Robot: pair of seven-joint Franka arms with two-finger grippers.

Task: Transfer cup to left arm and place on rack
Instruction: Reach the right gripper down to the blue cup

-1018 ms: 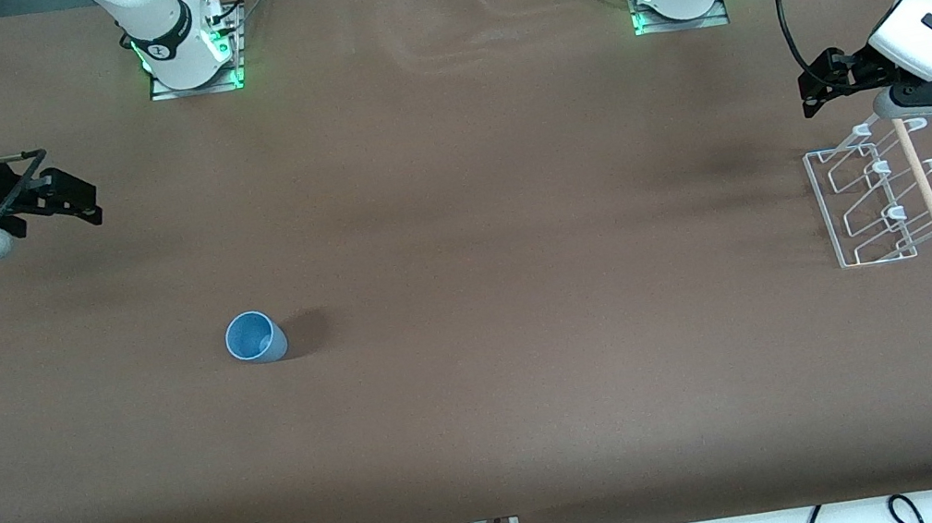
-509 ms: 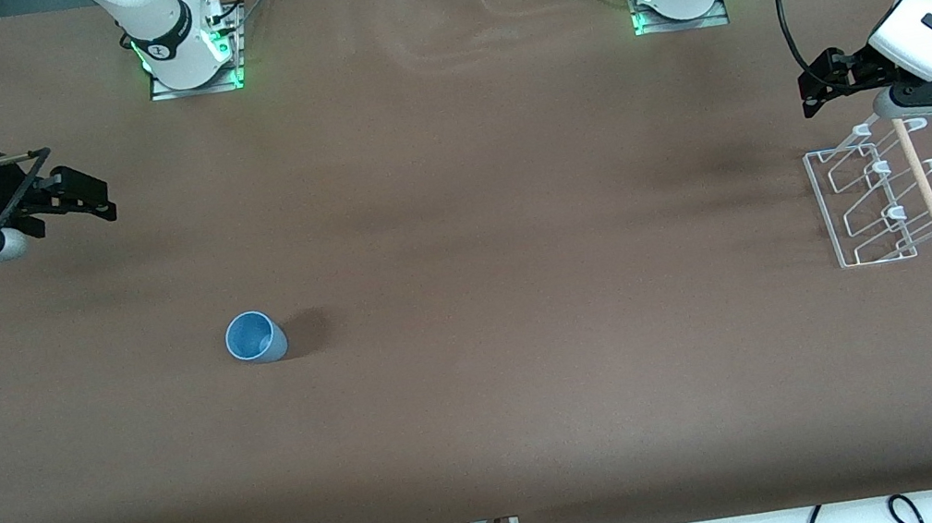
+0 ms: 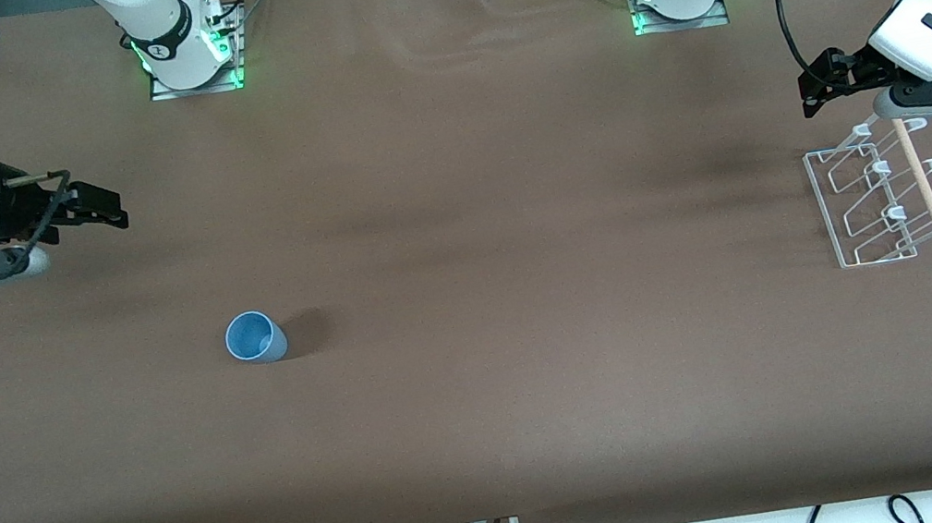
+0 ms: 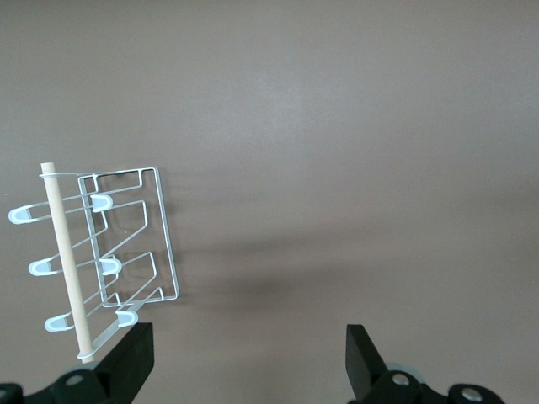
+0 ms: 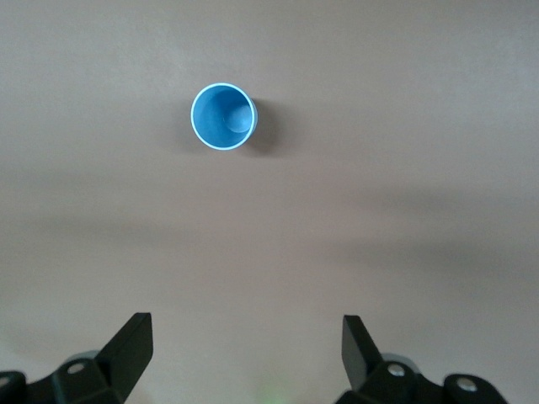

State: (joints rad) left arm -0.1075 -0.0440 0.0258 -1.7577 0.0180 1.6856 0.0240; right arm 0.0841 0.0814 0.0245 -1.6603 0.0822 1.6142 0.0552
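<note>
Right, from the front camera first: the cup [image 3: 256, 338] stands upright on the brown table [image 3: 486, 389], mouth up, toward the right arm's end and well apart from everything else. Up in the air over that same end hangs the right gripper [image 3: 104, 207], fingers spread, nothing between them, and the cup sits nearer to the camera than the patch of table below it. Over at the left arm's end, the rack [image 3: 877, 196] rests flat on the table, its wooden dowel [image 3: 920, 178] running along the side toward the table's edge. The left gripper [image 3: 817, 89] waits in the air over the table just beside the rack's end that lies farther from the camera, empty.

Now the left wrist view: both black fingers [image 4: 126, 366] show wide apart, released, with bare table between them; the rack [image 4: 126, 244] and its dowel [image 4: 67, 261] lie just beside one finger.

And the right wrist view: fingers [image 5: 128, 349] parted wide, gripping nothing. The cup [image 5: 222, 116] stands well clear of them, its open mouth facing the camera, its inside empty.
</note>
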